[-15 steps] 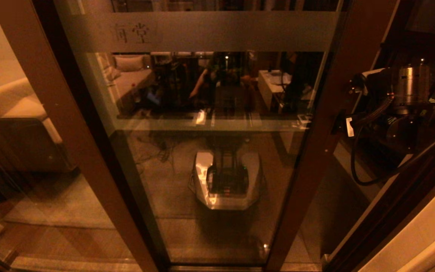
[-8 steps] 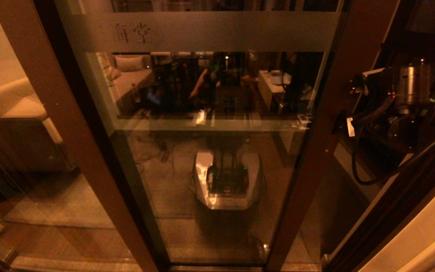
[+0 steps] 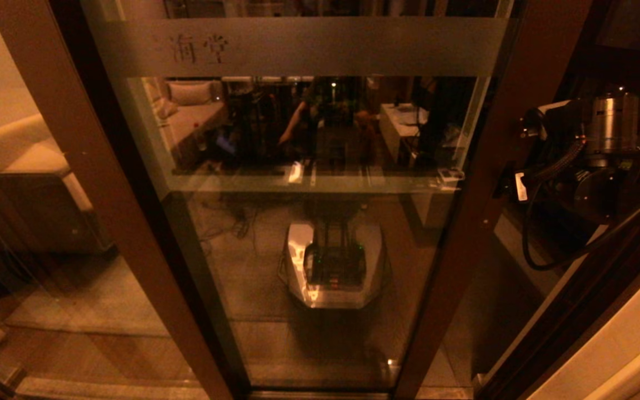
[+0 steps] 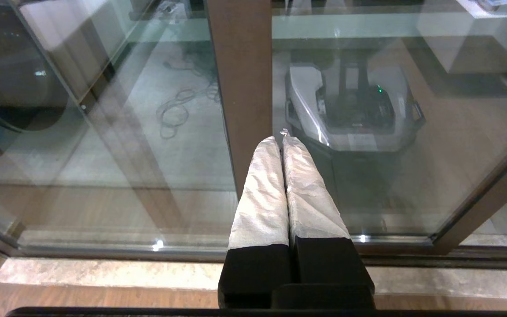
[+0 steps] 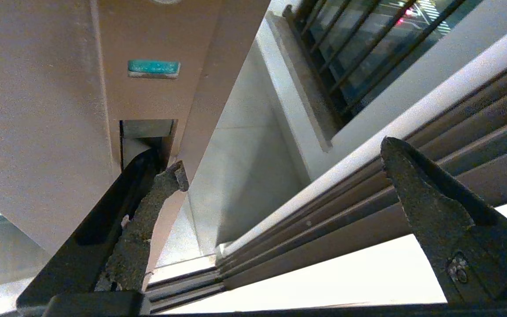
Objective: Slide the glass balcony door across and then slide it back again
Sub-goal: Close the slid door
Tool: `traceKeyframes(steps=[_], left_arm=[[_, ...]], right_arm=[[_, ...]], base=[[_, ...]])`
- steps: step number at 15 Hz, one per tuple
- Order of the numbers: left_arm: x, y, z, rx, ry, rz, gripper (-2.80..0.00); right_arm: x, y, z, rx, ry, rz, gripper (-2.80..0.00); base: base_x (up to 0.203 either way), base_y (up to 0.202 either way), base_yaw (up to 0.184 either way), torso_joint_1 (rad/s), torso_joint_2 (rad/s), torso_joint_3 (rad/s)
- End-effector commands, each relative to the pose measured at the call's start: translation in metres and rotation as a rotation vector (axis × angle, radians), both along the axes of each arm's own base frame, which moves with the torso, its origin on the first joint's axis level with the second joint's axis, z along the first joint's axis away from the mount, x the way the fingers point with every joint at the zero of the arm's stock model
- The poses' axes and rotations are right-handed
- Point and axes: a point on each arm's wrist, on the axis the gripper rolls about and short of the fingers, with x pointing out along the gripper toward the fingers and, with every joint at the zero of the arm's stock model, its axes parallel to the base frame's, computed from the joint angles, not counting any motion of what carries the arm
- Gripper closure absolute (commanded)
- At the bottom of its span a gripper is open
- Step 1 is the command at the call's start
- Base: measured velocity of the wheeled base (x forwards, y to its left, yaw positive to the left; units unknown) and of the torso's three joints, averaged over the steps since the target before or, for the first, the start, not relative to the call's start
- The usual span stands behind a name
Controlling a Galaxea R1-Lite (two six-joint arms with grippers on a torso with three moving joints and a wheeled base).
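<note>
The glass balcony door (image 3: 309, 211), a tall reflective pane in a dark brown frame with a broad frosted band carrying faint characters near its top and a thinner pale strip at mid height, fills the middle of the head view; the glass mirrors a lit room and the robot's own pale base; its right-hand brown frame post (image 3: 481, 183) runs slanting from top to floor, and to the right of that post there is an open gap showing the dark door track (image 5: 324, 215) and the black-barred balcony railing (image 5: 359, 48) beyond; the right gripper (image 5: 280, 163) is at that post's edge, its jaws spread wide, one dark rough finger (image 5: 148, 211) resting against the brown post just below a small rectangular recess with a teal label above it, the other finger (image 5: 429, 202) standing well apart over the track; in the head view the right arm (image 3: 592, 155), with silver motor housing and black cables, sits just right of the post; to the door's left stands a narrower brown-framed glass panel (image 3: 31, 194); the left gripper (image 4: 282, 138), white-wrapped fingers pressed together on nothing, points at the door's lower glass, apart from it.
</note>
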Motion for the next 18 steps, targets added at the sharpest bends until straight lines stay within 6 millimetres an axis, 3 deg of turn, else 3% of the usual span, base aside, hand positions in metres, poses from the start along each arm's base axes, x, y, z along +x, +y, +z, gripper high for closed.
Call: traceKeyframes(steps=[1,18], left_arm=[[0.0,0.0,0.0,0.001,0.001,0.0,0.0],[0.0,0.0,0.0,0.001,0.001,0.001,0.0]], right_arm=[[0.001,-0.002,0.0,-0.005,0.001,-0.003,-2.8],[0.012,-0.026,-0.007,-0.034,0.002,-0.062,-2.8]], base=[[0.0,0.0,0.0,0.0,0.0,0.0],[0.0,0.0,0.0,0.0,0.0,0.0]])
